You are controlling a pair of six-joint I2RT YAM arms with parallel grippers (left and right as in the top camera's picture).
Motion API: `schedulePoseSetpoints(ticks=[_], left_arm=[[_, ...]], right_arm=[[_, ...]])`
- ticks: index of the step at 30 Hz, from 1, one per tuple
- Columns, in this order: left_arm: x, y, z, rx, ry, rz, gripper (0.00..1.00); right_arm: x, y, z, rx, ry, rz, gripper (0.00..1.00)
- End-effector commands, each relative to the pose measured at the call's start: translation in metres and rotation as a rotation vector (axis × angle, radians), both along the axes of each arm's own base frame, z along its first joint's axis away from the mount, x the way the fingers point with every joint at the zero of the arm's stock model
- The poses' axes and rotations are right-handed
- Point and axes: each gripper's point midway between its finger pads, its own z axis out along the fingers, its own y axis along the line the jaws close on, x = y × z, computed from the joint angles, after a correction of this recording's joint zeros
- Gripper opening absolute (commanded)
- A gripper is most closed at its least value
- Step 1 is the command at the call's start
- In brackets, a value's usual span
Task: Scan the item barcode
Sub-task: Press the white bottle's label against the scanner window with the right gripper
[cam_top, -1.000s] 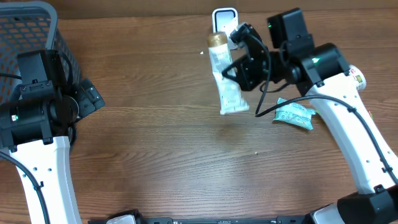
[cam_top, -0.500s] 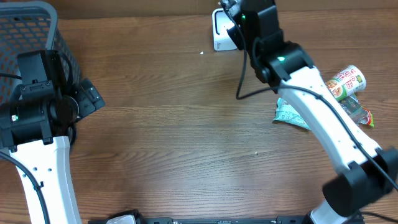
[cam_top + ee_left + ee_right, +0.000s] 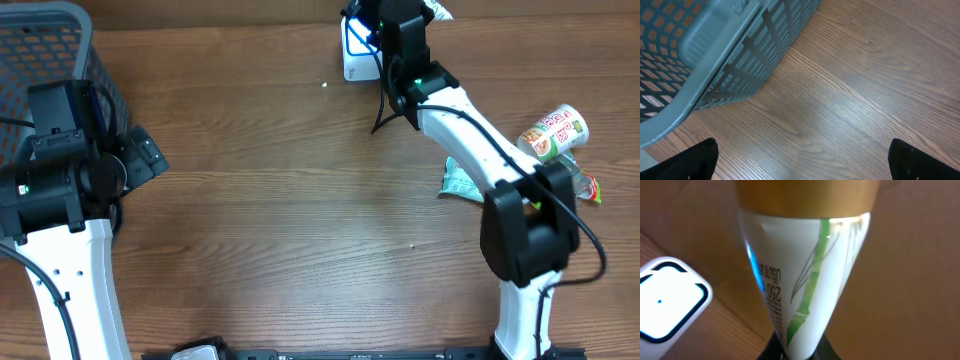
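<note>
Right claw (image 3: 796,351), pinching white gold-capped tube (image 3: 800,275), swung up beside white square scanner (image 3: 671,300). Scan step in hand; next, present barcode to it. Left claw (image 3: 807,160) spread.

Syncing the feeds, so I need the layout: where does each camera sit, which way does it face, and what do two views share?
Overhead: above the table, looking down; left arm, right arm, basket, scanner.
Left wrist: faces down at table and basket corner; open left gripper fingertips at lower corners.
Right wrist: faces along right gripper, shut on tube; scanner at left.
Shared: scanner in overhead and right wrist.
</note>
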Motion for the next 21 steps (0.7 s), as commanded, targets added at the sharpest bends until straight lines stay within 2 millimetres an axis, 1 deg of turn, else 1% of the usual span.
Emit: schedulePoseSetpoints(ticks=[1,7,9,12,16,21], left_arm=[[0.000,0.001,0.001,-0.005,-0.010,0.015,1.00],[0.000,0.001,0.001,-0.005,-0.011,0.015,1.00],[0.000,0.001,0.001,-0.005,-0.011,0.015,1.00],[0.000,0.001,0.001,-0.005,-0.011,0.015,1.00],[0.000,0.001,0.001,-0.005,-0.011,0.015,1.00],[0.000,0.001,0.001,-0.005,-0.011,0.015,1.00]], right_arm=[[0.013,0.004,0.005,-0.071,-0.066,0.007,0.04],[0.030,0.010,-0.023,-0.108,-0.108,0.015,0.04],[0.033,0.011,-0.028,-0.100,-0.129,0.007,0.04],[0.036,0.011,-0.030,-0.090,-0.153,0.008,0.04],[0.039,0.017,-0.042,-0.089,-0.137,0.051,0.04],[0.044,0.012,-0.059,-0.098,-0.114,0.053,0.04]])
